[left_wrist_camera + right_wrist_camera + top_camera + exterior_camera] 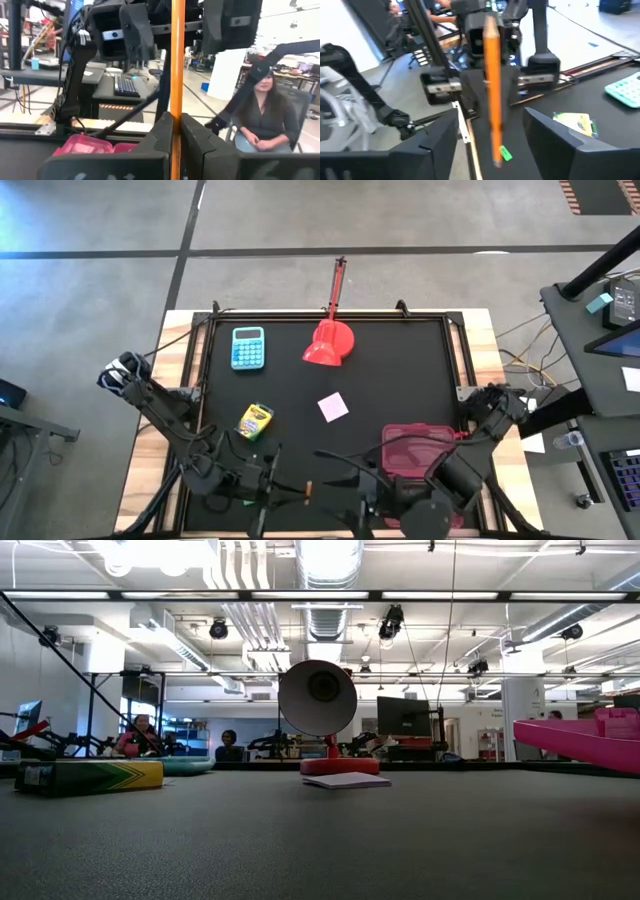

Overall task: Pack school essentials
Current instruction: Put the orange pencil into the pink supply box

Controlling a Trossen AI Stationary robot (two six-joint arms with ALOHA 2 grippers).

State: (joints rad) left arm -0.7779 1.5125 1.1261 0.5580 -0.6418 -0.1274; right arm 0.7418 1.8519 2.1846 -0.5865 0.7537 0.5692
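Note:
My left gripper (292,491) is at the table's near edge, shut on an orange pencil (308,489). My right gripper (336,472) faces it from the right, open. In the right wrist view its fingers stand on either side of the pencil (492,100) without touching it. The yellow-green crayon box (254,421) and the pale pink note pad (333,406) lie flat on the black mat. A pink case (420,448) lies near the right arm. Scissors and pens are not in view. My left gripper (176,122) pinches the orange pencil's shaft (176,100) between its two fingers, which lie across the pencil. The pencil sticks out on both sides of the fingers and is lifted clear of the table.
A light-blue calculator (248,347) and a red lamp (330,342) stand toward the far edge. The lamp (318,700) rises behind the note pad (346,780) in the low view. A small green item (505,153) lies on the mat below the pencil. A person (260,115) sits beyond the table.

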